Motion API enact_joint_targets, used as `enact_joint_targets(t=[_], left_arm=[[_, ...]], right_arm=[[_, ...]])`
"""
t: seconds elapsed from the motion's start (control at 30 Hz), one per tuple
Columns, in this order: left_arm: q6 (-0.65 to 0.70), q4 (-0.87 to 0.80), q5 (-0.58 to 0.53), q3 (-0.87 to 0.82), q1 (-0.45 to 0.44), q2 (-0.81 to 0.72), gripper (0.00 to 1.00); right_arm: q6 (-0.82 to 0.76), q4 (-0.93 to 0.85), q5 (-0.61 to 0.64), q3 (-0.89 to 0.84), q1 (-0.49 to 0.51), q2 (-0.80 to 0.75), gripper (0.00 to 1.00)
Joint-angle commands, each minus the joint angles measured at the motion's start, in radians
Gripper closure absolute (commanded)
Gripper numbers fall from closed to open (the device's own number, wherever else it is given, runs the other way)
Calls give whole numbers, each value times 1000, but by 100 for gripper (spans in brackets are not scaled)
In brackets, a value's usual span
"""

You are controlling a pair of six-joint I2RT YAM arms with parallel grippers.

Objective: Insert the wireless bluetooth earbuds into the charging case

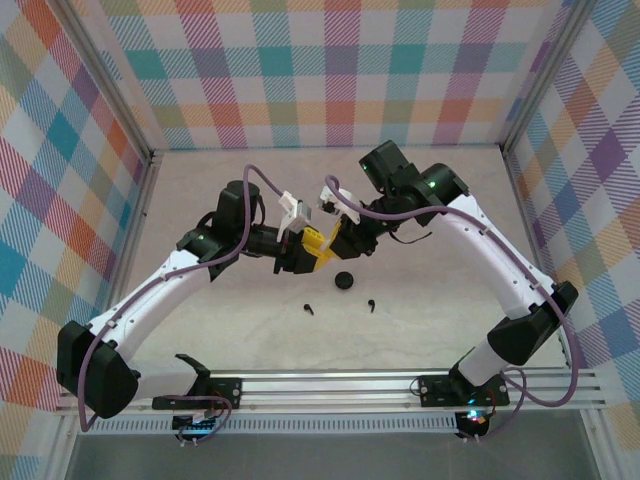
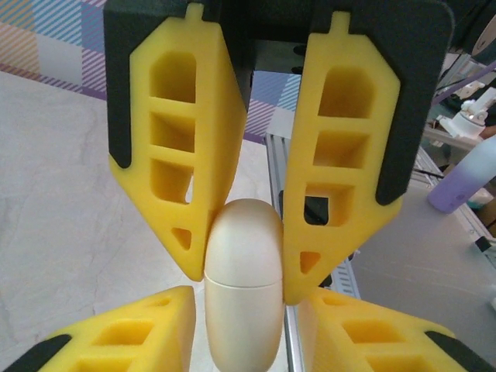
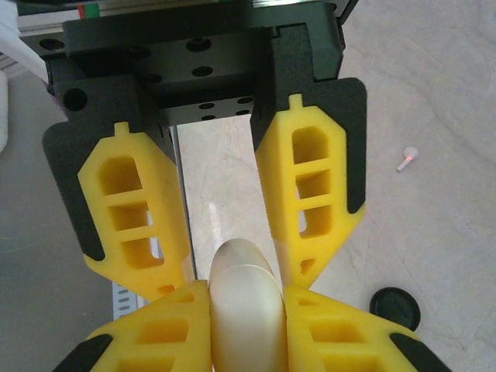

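Left gripper (image 2: pixel 243 283) narrowly parted, both yellow fingers on either side of a cream, egg-shaped charging case (image 2: pixel 242 333), not gripping it. Right gripper (image 3: pixel 239 285) closed on the same case from the opposite end; the two grippers meet tip to tip over the middle of the bench (image 1: pixel 330 340). A seam runs round the case's middle, its two halves sitting together. In the right wrist view the case's lower end is cut off at 6 o'clock; in the top view the case is hidden among the yellow fingers.

In the top view, one black earbud (image 1: pixel 308 308) lies on the bench at 6 o'clock from the grippers. Between 4 and 5 o'clock lies a small black round thing (image 1: pixel 345 279), too small to identify, with a second black earbud (image 1: pixel 371 303) just beyond it. In the right wrist view, a white earbud (image 3: pixel 407 159) lies at 2 o'clock, well apart from the case.
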Motion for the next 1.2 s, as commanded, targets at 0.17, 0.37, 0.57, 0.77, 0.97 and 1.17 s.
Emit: enact_joint_targets(t=[0.17,0.37,0.57,0.77,0.97,1.17], left_arm=[[-36,99,-5,-42,-16,-13,70],[-106,176,-28,-75,-16,-32,60],[-112,189,-9,-76,-16,-30,59],[-103,175,56,-54,-20,2,67],[-74,134,75,-38,-24,16,85],[-73,121,87,-31,-24,27,100]], right_arm=[[-30,0,-62,-14,16,-20,91],[-31,2,-82,-26,17,-33,92],[-29,1,-79,-24,18,-36,92],[-30,-1,-83,-20,22,-32,92],[-28,1,-109,-14,24,-27,92],[-18,12,-121,-12,24,-19,90]])
